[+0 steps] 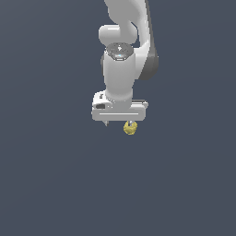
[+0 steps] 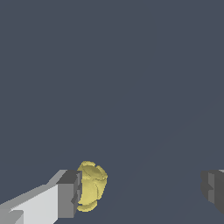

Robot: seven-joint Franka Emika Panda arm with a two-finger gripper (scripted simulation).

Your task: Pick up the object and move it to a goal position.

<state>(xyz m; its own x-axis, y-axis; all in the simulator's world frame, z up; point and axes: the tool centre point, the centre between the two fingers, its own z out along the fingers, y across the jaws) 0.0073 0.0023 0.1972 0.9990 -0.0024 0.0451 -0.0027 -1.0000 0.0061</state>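
From where I sit, the pick is not done yet. In the wrist view, going left to right, I see one finger [image 2: 65,194], then the object [image 2: 91,186] right against that finger's inner pad, then a long stretch of bare floor, then the other finger at the far edge. So the gripper [image 2: 142,190] is spread wide, with the object hard up at one finger instead of centred — touching it or nearly so, I can't say which.

In the exterior view the object [image 1: 130,127] sits just under the gripper [image 1: 119,123], toward the exterior view's right end of the hand. I judge the approach and descent are mostly done. What's left is the closing, the lift and the carry to the goal. I see no goal marker in either picture, so I can't say where that is.

As for surfaces: the arm [image 1: 120,69] is smooth, glossy white with rounded shells and a dark grey band at the joint. The fingers are blocky, white bodies with flat dark grey pads. The object is yellow, lumpy and roundish, faceted like a crumpled ball — narrower than the hand. The floor [image 1: 46,175] is a flat, matte slate blue with no texture.
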